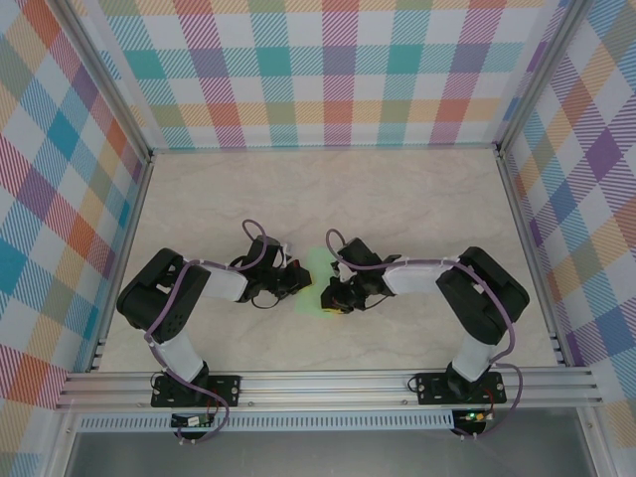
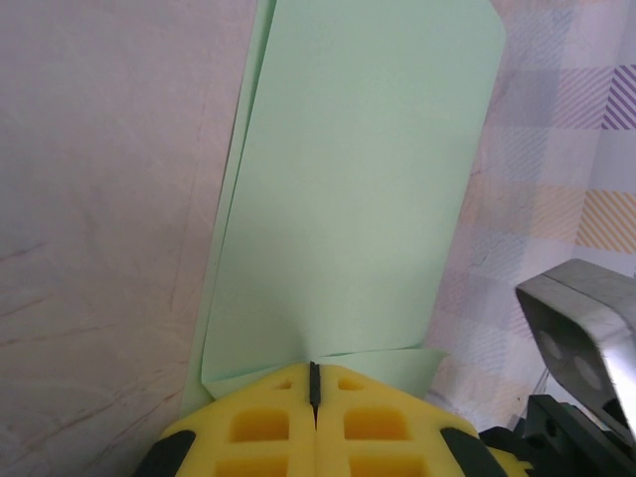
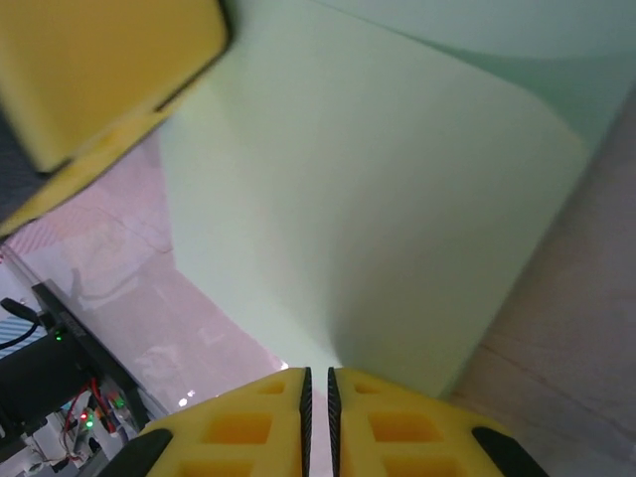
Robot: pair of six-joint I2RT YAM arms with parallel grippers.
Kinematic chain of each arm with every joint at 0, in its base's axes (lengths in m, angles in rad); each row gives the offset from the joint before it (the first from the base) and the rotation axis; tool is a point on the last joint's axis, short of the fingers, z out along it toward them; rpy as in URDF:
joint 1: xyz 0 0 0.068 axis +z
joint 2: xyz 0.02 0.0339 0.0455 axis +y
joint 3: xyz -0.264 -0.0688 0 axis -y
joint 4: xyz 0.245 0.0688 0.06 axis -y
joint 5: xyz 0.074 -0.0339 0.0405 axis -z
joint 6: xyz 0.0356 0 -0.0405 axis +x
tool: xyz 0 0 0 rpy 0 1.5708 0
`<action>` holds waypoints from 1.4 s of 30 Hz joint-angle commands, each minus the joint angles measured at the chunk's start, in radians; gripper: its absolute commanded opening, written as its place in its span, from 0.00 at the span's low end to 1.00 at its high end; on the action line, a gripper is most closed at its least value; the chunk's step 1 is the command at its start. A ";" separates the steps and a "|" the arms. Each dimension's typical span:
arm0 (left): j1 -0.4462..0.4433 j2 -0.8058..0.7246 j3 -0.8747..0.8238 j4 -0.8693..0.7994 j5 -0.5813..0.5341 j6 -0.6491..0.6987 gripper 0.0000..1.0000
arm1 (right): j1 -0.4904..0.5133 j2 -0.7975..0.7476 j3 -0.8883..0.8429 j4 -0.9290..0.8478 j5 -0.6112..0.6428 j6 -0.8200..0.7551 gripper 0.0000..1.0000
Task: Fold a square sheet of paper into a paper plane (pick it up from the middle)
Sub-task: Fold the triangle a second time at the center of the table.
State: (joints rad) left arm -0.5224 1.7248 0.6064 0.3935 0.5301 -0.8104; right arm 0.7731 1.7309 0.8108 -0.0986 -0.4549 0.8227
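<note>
Plainly doubled over: pale mint-green sheet [image 2: 358,199], unmarked, layer edges offset.

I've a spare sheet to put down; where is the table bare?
The far half of the table, up to the back wall, is bare from side to side. The near middle is crowded: left gripper and right gripper meet on the paper there.
</note>
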 commanded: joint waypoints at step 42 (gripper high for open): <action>-0.017 -0.233 0.008 -0.232 0.018 0.044 0.02 | 0.005 0.029 -0.051 -0.069 0.003 -0.056 0.14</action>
State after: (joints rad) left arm -0.5121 1.4651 0.6353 0.1589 0.5388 -0.7555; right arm 0.7719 1.7245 0.7715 -0.0689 -0.4644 0.7700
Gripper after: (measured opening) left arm 0.037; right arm 0.142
